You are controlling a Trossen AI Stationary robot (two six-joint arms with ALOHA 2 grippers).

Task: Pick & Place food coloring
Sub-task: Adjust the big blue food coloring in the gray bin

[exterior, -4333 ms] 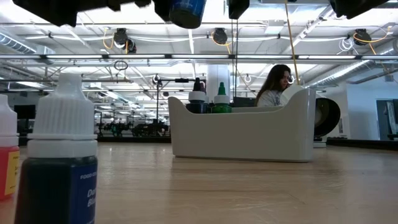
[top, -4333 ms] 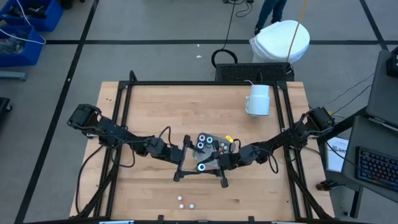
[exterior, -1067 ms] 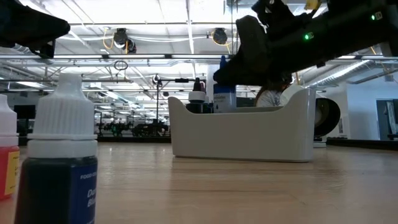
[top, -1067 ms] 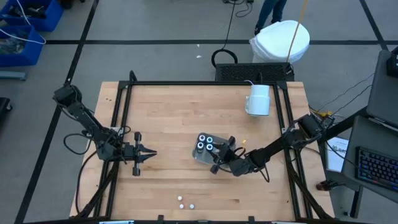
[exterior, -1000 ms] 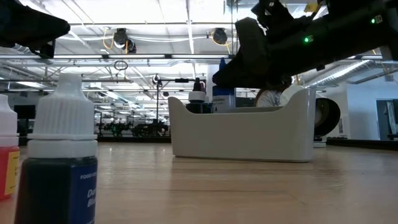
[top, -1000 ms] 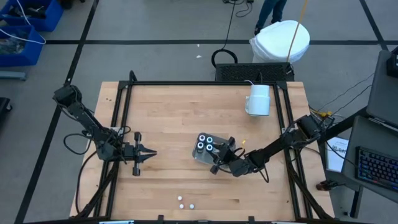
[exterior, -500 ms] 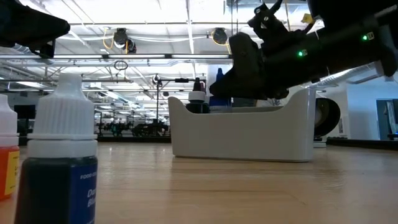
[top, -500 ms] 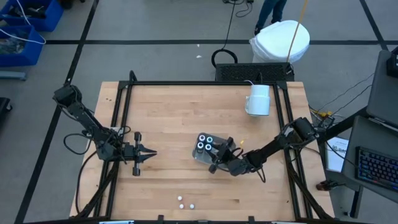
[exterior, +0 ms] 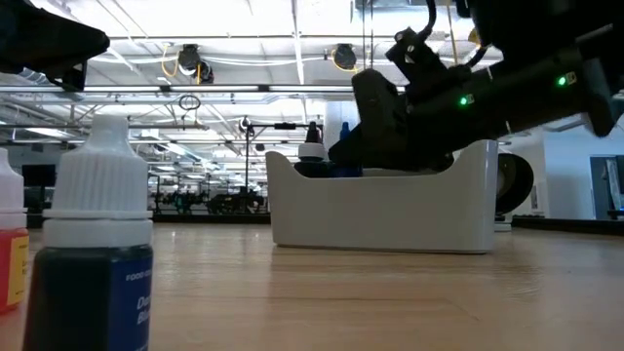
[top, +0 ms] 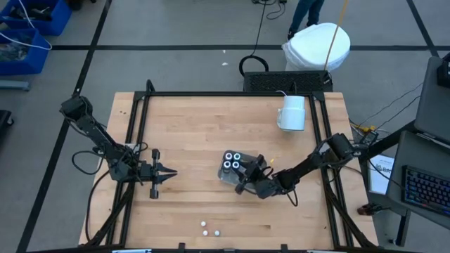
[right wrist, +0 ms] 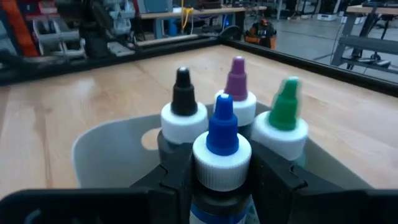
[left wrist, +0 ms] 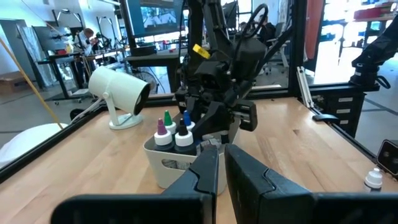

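Plainly, the right hand (right wrist: pixel 214 171) gripped a blue-tipped bottle (right wrist: pixel 221 146) by its ribbed white cap, holding it down in the pale, rounded plastic tray (top: pixel 228 174) mid-worktop (top: pixel 197 126). Black-tipped (right wrist: pixel 182 112), purple-tipped (right wrist: pixel 237 87) and green-tipped (right wrist: pixel 285 121) bottles stood inside. The left hand (top: pixel 169 171), fingers closed and empty, waited well apart. Two white-capped bottles (top: pixel 211 228) stood near the front edge.

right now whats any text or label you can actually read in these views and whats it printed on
"FOOD CO": small white print, cut off by the bottle's curve, on the dark blue bottle nearest the low camera.
"D" over "Bl": larger white letters below it on the same label, also cut off.
Red and yellow bottle beside it: label print too small to read.
Bottles in the white holder, including the blue-tipped bottle between the right gripper's fingers: no print shows.
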